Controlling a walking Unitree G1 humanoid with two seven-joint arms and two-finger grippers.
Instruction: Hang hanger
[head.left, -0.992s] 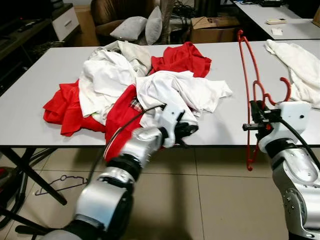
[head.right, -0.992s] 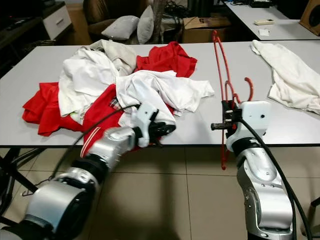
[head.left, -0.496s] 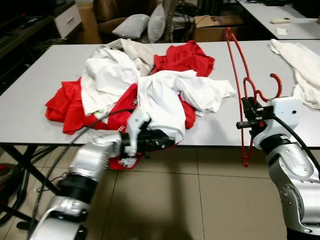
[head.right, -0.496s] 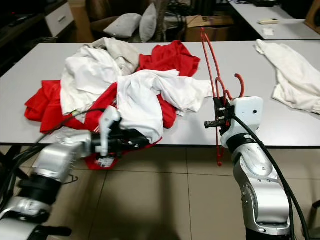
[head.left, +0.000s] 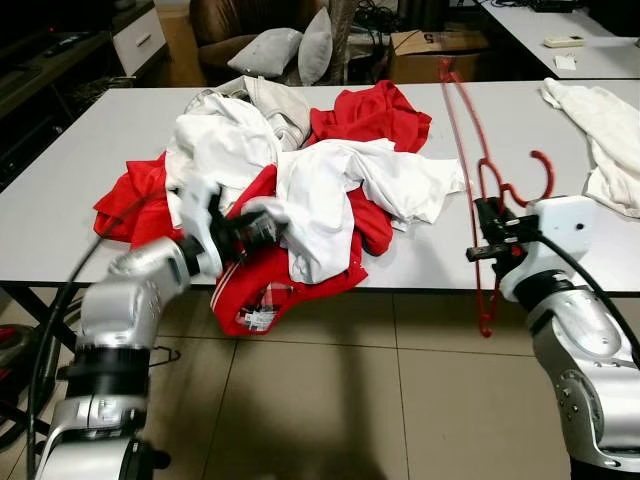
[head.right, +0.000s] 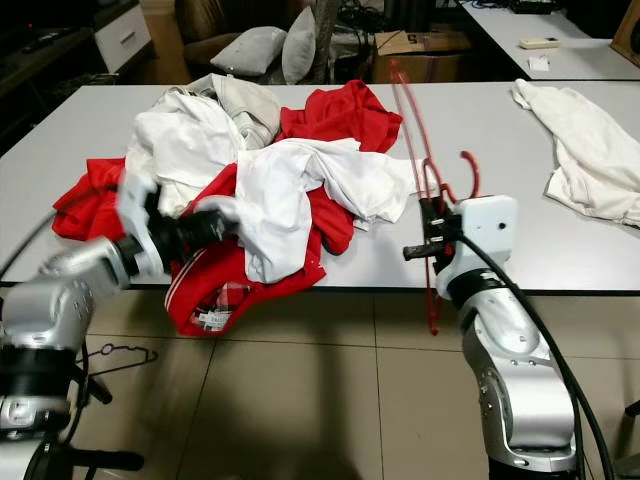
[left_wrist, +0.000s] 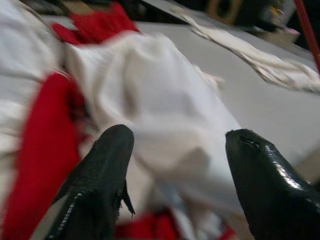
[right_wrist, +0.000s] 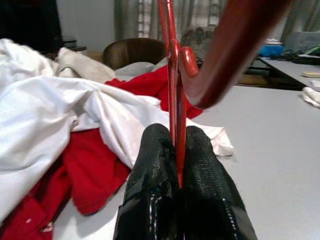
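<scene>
Right gripper pinches the red hanger by its stem at the table's front edge, right of the clothes pile; the hanger stands nearly upright, its top leaning back over the tabletop and its lower end hanging below the edge. In the head views, the left gripper has swung left within the last second, leaving a red garment hanging over the front edge. That probably frees a shirt to dress the hanger. In the left wrist view, the left gripper's fingers are spread, white cloth between them. In the right wrist view, the fingers press together on the hanger's thin red bar, with its hook curving above.
</scene>
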